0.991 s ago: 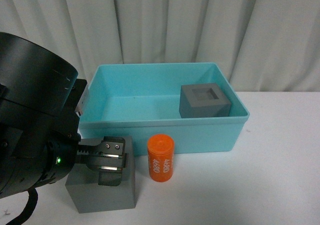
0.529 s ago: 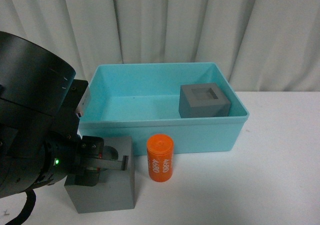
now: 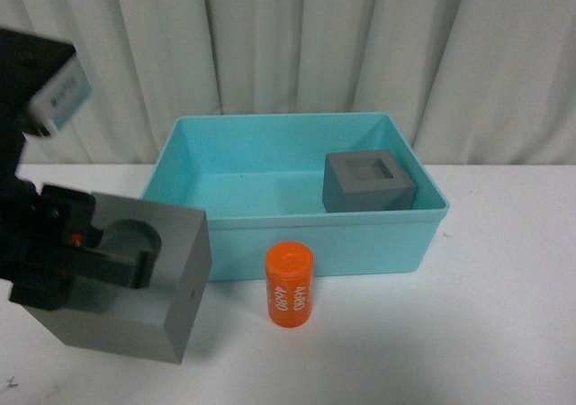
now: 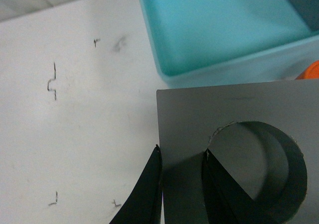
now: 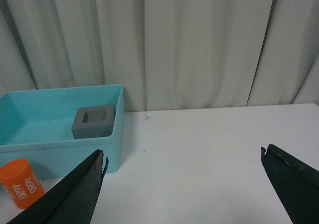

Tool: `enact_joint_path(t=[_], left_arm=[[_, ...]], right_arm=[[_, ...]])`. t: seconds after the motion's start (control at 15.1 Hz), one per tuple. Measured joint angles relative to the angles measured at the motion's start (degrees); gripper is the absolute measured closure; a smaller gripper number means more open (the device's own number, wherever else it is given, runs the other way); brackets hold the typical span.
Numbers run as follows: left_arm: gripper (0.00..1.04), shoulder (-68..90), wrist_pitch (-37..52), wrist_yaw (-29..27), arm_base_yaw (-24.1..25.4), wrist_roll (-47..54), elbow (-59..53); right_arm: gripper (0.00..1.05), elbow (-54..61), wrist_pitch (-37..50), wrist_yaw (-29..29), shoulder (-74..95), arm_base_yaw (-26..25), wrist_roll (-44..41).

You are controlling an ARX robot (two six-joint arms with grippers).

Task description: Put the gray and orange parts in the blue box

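Left claw [image 4: 182,154] clamps a wall of the tilted matte gray round-recess cube [image 3: 135,306]; orange numbered cylinder [image 3: 289,285] stands on the white surface [image 3: 504,288] before the turquoise plastic box [image 3: 270,122] — gray square-recess cube [image 3: 367,182] inside, right — right claw [image 5: 183,154] spread wide.

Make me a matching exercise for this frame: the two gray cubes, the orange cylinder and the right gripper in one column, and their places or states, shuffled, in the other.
Column one
1. gray cube with round hole
2. gray cube with square hole
3. orange cylinder
4. right gripper

Column two
A. standing on the table in front of the blue box
B. open, holding nothing
C. clamped in the left gripper, one finger inside the hole
D. inside the blue box

Pairs: 1-C, 2-D, 3-A, 4-B
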State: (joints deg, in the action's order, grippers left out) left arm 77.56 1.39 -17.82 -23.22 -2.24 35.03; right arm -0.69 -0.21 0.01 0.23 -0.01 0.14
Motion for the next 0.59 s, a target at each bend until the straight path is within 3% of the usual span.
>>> enact_joint_path(t=[0.26,0.46,0.59], left_arm=[[0.87,-3.87,-4.0,-0.26,-7.26,0.66,12.57],[0.88,9.33,-5.97,0.39,-10.88,-2.21,23.78],[0.88,18.82,-6.69,0.37,-10.23,-4.15,30.27]], right_arm=[[0.06,0.0,0.0,0.0,0.0,0.0,0.0],[0.06,0.0,0.0,0.0,0.0,0.0,0.0],[0.06,0.0,0.0,0.0,0.0,0.0,0.0]])
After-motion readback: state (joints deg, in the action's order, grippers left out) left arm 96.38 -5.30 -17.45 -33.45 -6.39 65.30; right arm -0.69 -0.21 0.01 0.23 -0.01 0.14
